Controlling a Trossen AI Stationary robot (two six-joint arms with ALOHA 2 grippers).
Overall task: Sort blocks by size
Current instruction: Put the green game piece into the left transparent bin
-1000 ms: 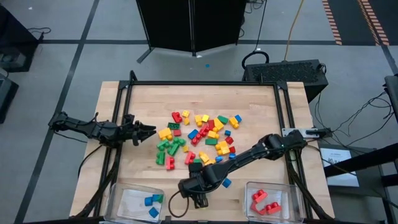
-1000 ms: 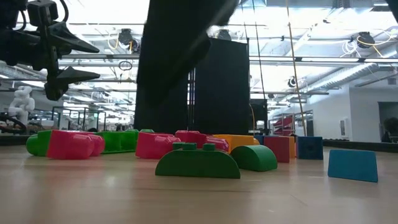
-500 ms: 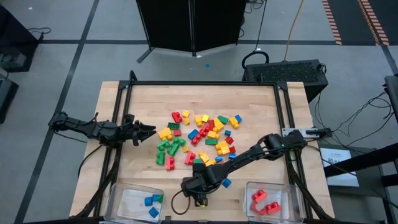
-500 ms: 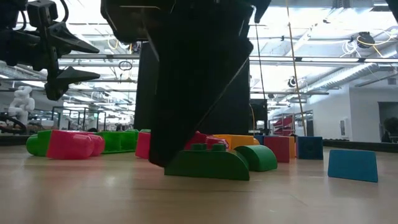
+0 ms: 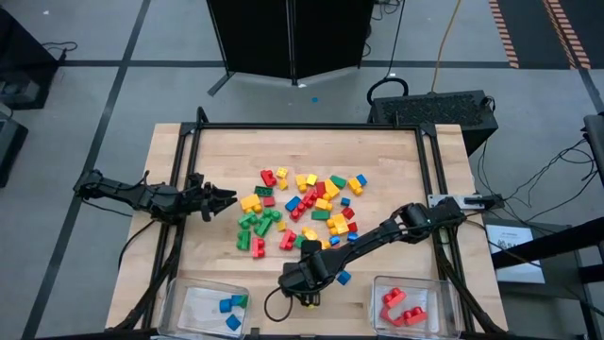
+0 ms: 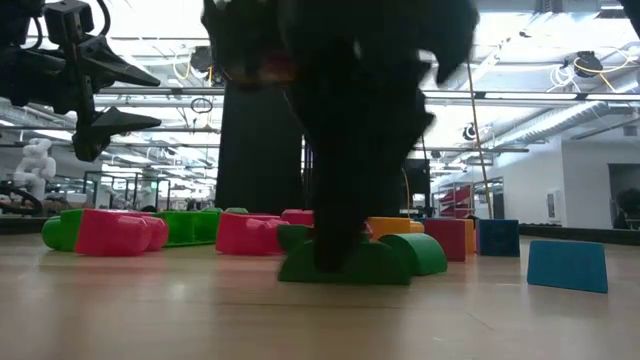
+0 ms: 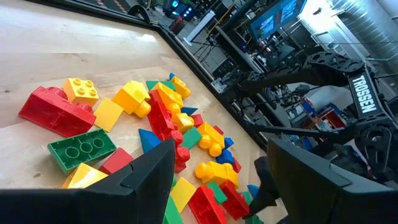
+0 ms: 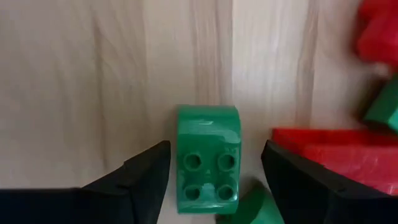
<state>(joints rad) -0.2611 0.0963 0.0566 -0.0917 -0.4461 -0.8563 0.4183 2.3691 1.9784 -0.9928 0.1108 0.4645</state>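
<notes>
- At the near edge of the pile, the right gripper (image 8: 208,171) is now lowered over a green rounded brick (image 8: 208,158); half a second earlier it was just beside it, so a pick is judged imminent.
- Fingers are spread, straddling the brick, not yet closed on it.
- Remaining blocks (image 5: 302,208) are seen mid-table, unsorted; blue ones sit in the left bin (image 5: 203,309), red in the right bin (image 5: 415,304).
- Left gripper (image 5: 226,199) hangs parted beside the pile.
- Low view is largely blocked by the arm; finger contact with the brick possibly made, cannot be confirmed.
</notes>
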